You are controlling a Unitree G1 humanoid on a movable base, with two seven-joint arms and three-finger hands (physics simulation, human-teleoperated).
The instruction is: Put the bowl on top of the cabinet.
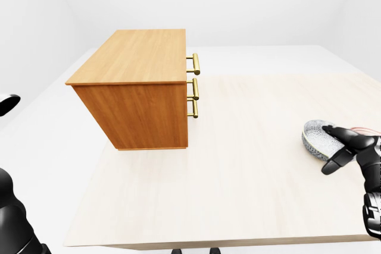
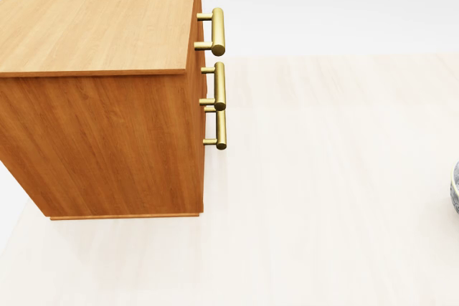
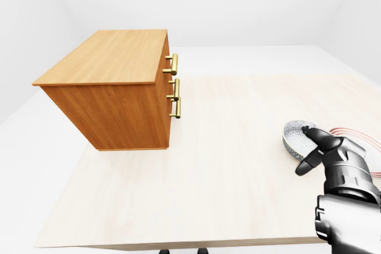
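Observation:
A grey speckled bowl (image 1: 313, 138) lies on the pale wooden table (image 1: 238, 176) near its right edge; the head view shows only a sliver of the bowl (image 2: 456, 188). My right hand (image 1: 327, 149) is at the bowl's right side. Its black fingers (image 3: 308, 130) are spread open, one over the rim and one low beside the wall. The wooden cabinet (image 1: 140, 57) stands at the table's left, its flat top bare and its brass handles (image 1: 194, 87) facing right. Only a black tip of my left hand (image 1: 8, 104) shows at the left edge.
A thin pink-striped round thing (image 3: 352, 131) lies under and to the right of the bowl and hand. A broad stretch of tabletop separates bowl and cabinet. White floor and walls surround the table. My left arm (image 1: 12, 221) fills the lower left corner.

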